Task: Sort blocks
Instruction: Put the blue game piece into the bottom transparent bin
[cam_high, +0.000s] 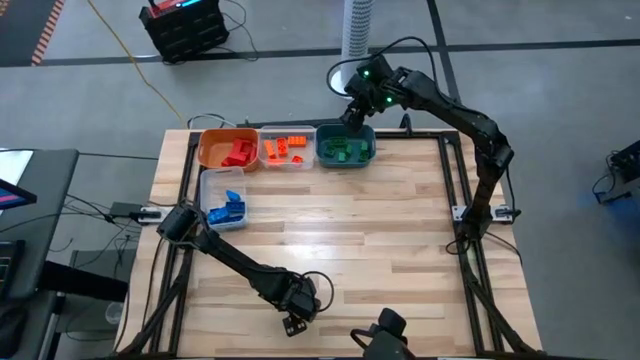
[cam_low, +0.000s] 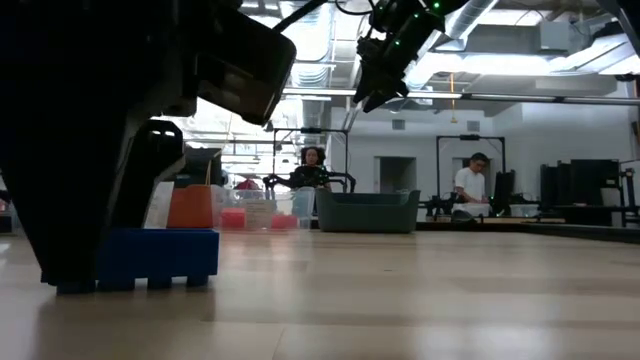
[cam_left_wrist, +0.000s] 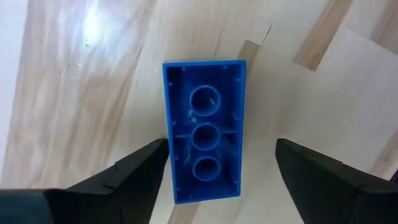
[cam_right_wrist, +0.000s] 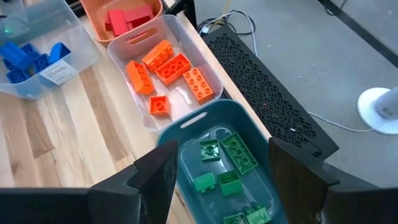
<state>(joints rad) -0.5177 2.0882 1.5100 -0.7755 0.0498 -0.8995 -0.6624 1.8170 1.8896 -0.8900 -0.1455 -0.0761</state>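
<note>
A wooden table is seen from above, with two dark robot arms. The left gripper sits low at the table's 6 o'clock edge. Its wrist camera shows both fingers spread wide, released, on either side of a blue block that lies upside down on the wood, hollow tubes facing up. One finger looks close against the block's side; whether it truly touches cannot be told. The nearest end of the block is cut off from the table-height view by the arm's dark bulk, which fills that picture's 9 o'clock side.

The right gripper hangs at 12 o'clock above the teal bin, fingers apart and holding nothing. Green blocks lie in that bin, partly hidden behind the fingers.

Along the far edge, the clear bin holds orange blocks, and the orange bin holds red blocks. A second clear bin at 10 o'clock holds more blue blocks.

Two people sit far behind the table, too small to make out.
</note>
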